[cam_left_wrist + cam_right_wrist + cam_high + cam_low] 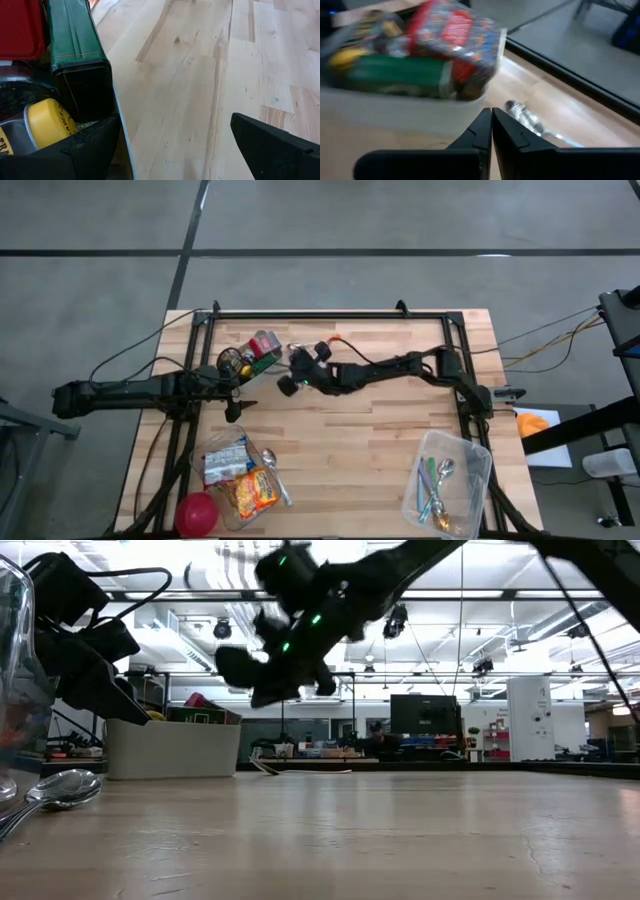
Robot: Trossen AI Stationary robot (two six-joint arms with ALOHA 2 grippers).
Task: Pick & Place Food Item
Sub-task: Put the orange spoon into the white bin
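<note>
Wooden table point(340, 440), seen from above: the left gripper point(236, 385) hangs spread wide just beside a light grey bin point(262, 370) of food, empty. The right gripper point(290, 370), pinched tight on nothing, hovers at that bin's other side. Its wrist view shows the red packet point(455, 37) on top and a spoon point(525, 117) behind. The left wrist view reveals a green tin point(80, 55) and a yellow lid point(47, 122).
</note>
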